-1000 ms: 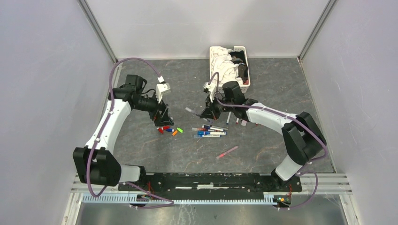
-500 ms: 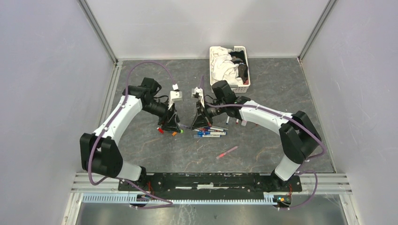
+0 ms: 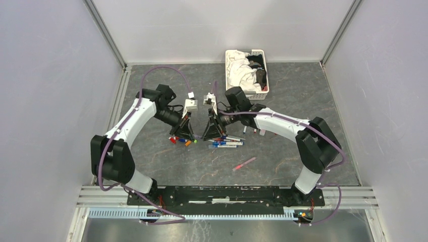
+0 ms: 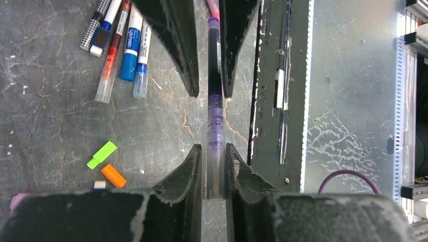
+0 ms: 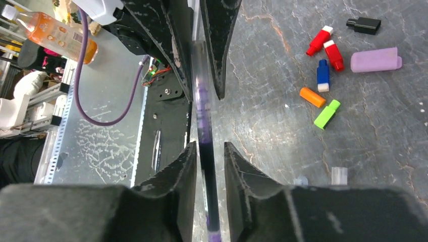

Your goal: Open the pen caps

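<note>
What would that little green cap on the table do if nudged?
The green cap looks boxy and flat-sided, so it would probably slide rather than roll. Being tiny plastic, it is likely very light and easily flicked away. The rounder orange cap beside it seems likelier to roll.

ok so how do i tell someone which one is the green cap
From the white basket at the back, come forward to the bunch of pens; a scatter of loose caps lies just to their left. The green cap sits at that scatter's edge, beside an orange cap. It is the only lime-green one, and boxy rather than rounded.
</note>
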Action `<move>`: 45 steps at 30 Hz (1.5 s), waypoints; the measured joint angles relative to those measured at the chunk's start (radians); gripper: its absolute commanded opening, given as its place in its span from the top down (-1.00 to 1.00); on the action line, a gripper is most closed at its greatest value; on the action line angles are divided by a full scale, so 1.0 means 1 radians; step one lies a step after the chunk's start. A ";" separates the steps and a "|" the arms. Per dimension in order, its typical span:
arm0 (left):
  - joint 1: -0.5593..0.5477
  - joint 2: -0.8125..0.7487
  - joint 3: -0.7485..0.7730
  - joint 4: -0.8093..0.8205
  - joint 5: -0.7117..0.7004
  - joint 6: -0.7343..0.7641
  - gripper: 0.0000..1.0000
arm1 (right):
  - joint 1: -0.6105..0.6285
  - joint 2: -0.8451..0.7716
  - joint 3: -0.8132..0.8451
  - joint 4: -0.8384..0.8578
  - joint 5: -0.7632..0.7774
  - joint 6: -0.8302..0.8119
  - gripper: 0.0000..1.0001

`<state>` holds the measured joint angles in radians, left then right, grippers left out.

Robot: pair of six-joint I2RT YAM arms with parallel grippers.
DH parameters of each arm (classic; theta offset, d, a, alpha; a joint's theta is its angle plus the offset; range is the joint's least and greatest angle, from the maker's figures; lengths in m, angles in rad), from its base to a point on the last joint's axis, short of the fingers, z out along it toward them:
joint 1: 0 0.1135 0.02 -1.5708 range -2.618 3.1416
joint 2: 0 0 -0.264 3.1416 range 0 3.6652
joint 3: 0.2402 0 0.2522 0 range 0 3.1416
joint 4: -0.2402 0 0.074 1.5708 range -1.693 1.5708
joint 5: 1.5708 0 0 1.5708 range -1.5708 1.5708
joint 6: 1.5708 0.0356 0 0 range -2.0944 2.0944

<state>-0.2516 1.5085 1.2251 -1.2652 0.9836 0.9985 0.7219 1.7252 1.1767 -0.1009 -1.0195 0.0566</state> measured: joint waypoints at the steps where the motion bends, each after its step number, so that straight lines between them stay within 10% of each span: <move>1: -0.003 0.004 0.006 -0.006 0.005 0.004 0.95 | 0.002 0.003 -0.004 0.028 -0.004 0.018 0.30; 6: -0.006 0.006 0.013 -0.026 0.013 0.019 0.96 | 0.024 0.037 -0.023 0.109 -0.018 0.084 0.37; 11: -0.005 0.006 0.013 -0.027 -0.008 0.035 0.96 | 0.034 0.059 -0.023 0.146 -0.038 0.124 1.00; 31: 0.187 -0.035 0.083 -0.127 -0.115 0.179 0.96 | -0.021 -0.018 -0.207 0.055 0.114 0.005 1.00; 45: 0.066 0.040 -0.153 0.551 -0.311 -0.275 0.66 | -0.166 -0.134 -0.312 0.153 0.830 0.150 1.00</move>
<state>-0.1860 1.5486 1.0721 -0.7143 0.6724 0.7238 0.5560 1.5917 0.8650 0.0521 -0.1894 0.2066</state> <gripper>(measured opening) 0.226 0.057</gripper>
